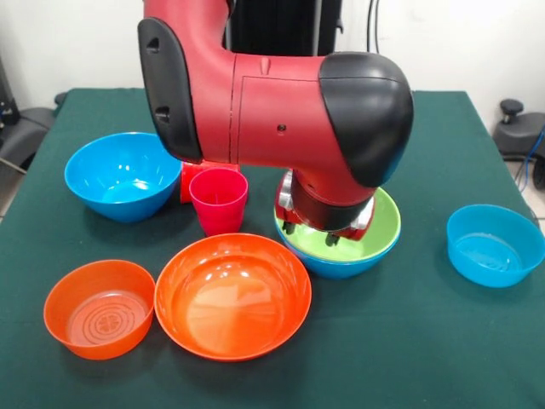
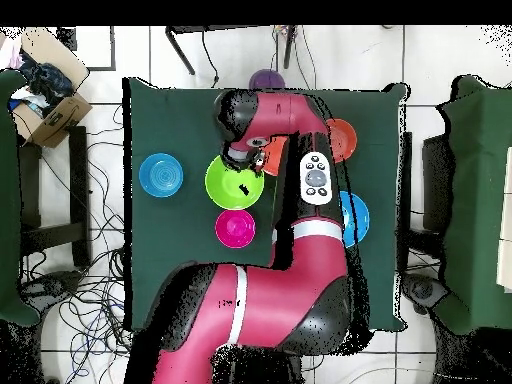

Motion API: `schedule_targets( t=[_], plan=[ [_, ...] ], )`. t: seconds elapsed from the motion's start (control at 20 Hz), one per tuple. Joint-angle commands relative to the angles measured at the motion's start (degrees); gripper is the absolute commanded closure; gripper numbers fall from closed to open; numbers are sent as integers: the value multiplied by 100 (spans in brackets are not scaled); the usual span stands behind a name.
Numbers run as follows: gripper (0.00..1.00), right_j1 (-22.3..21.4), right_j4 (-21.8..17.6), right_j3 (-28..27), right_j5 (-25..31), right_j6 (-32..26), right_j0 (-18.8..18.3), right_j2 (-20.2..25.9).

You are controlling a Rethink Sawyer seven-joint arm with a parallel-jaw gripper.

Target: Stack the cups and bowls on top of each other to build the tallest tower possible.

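Green tablecloth (image 1: 409,341), pincer (image 1: 328,223) low over lime green bowl (image 1: 383,228), pink cup (image 1: 220,200) beside

arm hides gripper (image 1: 328,228) and red-orange cup (image 1: 186,181).

Arm (image 1: 281,102) bulk hangs low over table (image 1: 409,341) centre, covering green bowl (image 1: 383,230) nested in blue one; pink cup (image 1: 219,200) and large orange bowl (image 1: 232,296) crowd just beside; open cloth between these and light blue bowl (image 1: 496,244)
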Motion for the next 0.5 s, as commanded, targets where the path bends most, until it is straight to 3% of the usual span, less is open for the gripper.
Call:
schedule_targets(
  t=[0.05,0.5],
  plan=[
    [0,132,36,-466,518,-1873,-163,869],
    [0,274,153,-1172,1017,-1726,-210,1250]
  ],
)
